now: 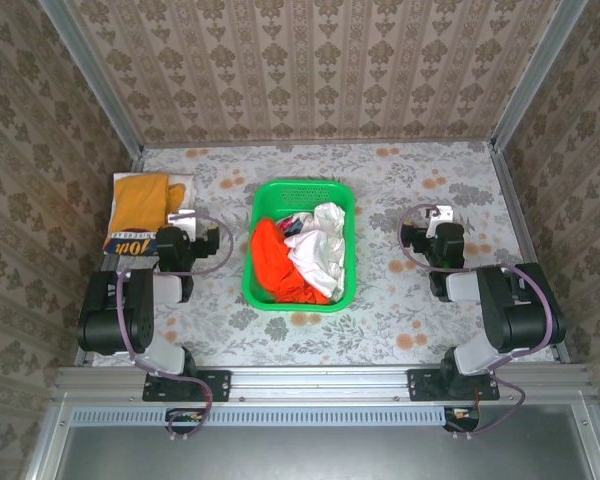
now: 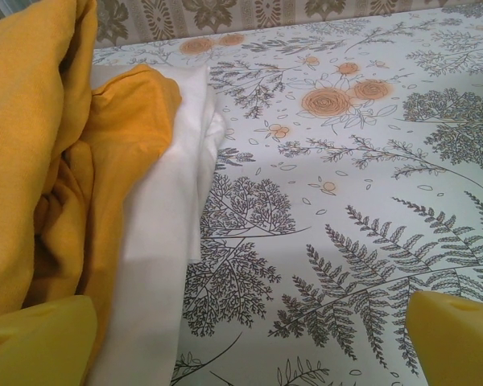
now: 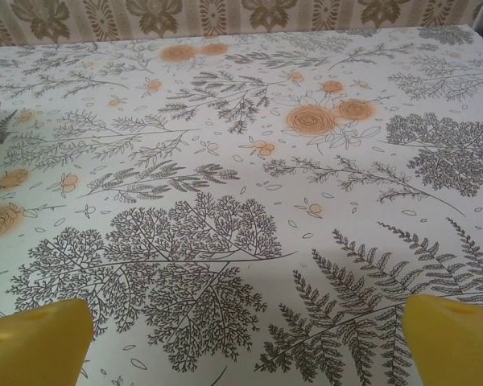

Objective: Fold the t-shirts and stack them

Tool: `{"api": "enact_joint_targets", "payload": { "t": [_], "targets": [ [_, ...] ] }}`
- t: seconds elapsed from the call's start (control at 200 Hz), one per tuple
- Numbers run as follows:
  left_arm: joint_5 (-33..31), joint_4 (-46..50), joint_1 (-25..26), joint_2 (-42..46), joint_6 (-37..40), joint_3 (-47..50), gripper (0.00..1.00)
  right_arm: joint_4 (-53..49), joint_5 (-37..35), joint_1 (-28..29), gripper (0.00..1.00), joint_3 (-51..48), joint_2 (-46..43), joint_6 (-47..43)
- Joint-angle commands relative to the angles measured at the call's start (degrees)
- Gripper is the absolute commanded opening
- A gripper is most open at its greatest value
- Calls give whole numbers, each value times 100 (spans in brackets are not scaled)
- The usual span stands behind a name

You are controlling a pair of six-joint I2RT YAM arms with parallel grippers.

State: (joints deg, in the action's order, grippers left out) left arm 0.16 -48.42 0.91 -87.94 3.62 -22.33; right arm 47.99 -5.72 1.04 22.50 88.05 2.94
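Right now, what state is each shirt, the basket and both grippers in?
flat white t-shirt: laid flat, bottom of the pile.
mustard-yellow t-shirt: loosely folded, on top of it.
orange-red t-shirt: crumpled, in the basket.
crumpled white t-shirt: unfolded, in the basket.
green basket: upright, holding shirts.
left gripper: open, empty, beside the pile.
right gripper: open, empty, over bare table.

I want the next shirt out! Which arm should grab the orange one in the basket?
Probably the left: the orange-red t-shirt lies in the left side of the green basket, nearer the left arm, jaws open.
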Motion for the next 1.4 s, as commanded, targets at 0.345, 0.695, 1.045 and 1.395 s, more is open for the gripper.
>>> {"api": "enact_joint_targets", "payload": {
  "t": [0.345,0.695,1.045,1.395],
  "targets": [
    [173,2179,501,2113,350,-515,100,-3041,-307,340,100,1072,-2019,184],
    [222,4069,1006,3742,155,-1265,100,-4621,-1024,2727,100,2692,-1574,851],
    [-377,5967,992,5290,112,-1662,100,-5269,-1186,4920,100,5043,896,1312],
    [-646,6528,997,5921,-22,-1681,100,-6481,-1509,5357,93,6961,2991,1667]
  ]
}}
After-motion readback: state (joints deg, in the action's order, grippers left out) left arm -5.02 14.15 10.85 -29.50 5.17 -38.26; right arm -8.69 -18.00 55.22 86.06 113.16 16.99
